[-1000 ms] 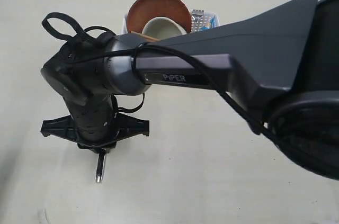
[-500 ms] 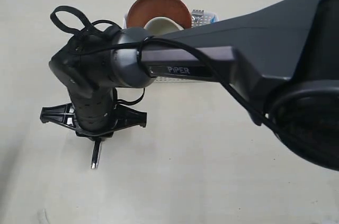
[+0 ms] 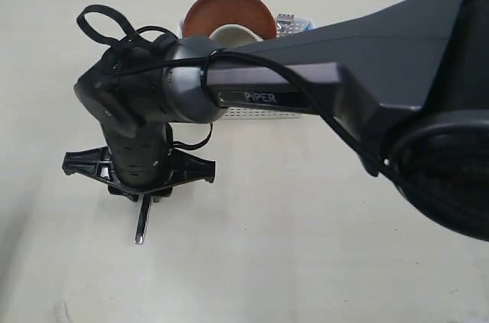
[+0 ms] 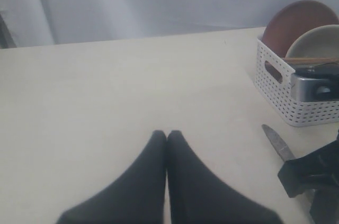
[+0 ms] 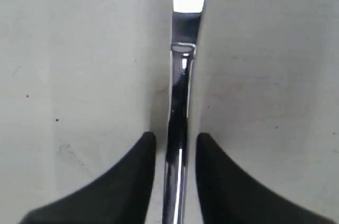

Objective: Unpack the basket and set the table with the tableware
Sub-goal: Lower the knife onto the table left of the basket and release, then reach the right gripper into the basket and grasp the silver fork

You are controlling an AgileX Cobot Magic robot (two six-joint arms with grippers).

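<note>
Steel knife (image 5: 179, 107) now lies set on the counter (image 3: 306, 262): right jaws have just parted, releasing it. Left jaws pressed together, empty. Basket (image 3: 260, 114) still loaded.

My right pincer (image 5: 177, 137) has got smooth black tapered fingers (image 5: 127, 184). Dark grey tubular arm (image 3: 382, 48), white PiPER lettering (image 3: 257, 98), loopy black cable (image 3: 98, 20).

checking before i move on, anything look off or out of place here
Nothing stands out. The knife lies flat on the table between the parted fingers of the right gripper. The plate and bowl stand on edge in the basket, with nothing spilled or broken.
</note>
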